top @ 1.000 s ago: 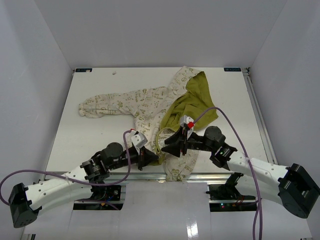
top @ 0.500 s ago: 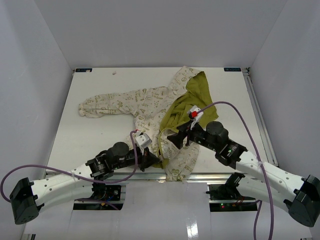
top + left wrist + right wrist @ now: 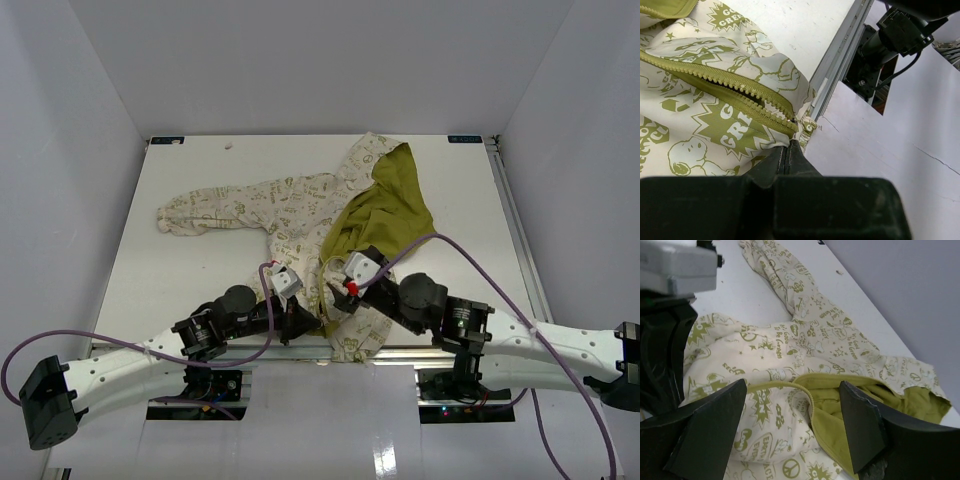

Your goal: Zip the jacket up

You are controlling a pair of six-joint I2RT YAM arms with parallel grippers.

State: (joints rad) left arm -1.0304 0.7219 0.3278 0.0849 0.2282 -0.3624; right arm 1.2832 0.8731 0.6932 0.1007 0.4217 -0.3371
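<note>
The jacket (image 3: 300,205) lies spread on the white table, cream with green print, its olive lining (image 3: 385,205) folded open at the right. My left gripper (image 3: 308,320) is shut on the jacket's bottom hem at the lower end of the zipper (image 3: 740,90); its tips (image 3: 790,146) pinch the fabric right at the table's front edge. My right gripper (image 3: 335,290) hovers open well above the jacket's lower front. In the right wrist view it (image 3: 792,422) straddles the open zipper edge (image 3: 807,395) with its fingers (image 3: 715,425) wide apart and empty.
The metal front rail of the table (image 3: 840,60) runs right beside the pinched hem, with arm mounts and cables (image 3: 890,40) below it. The left gripper's body (image 3: 665,340) sits close at the right gripper's left. White walls enclose the table (image 3: 200,280).
My right arm rose a little and turned, bringing its open gripper high over the jacket's lower front. My left gripper shifted slightly right early on, then held still on the hem.
</note>
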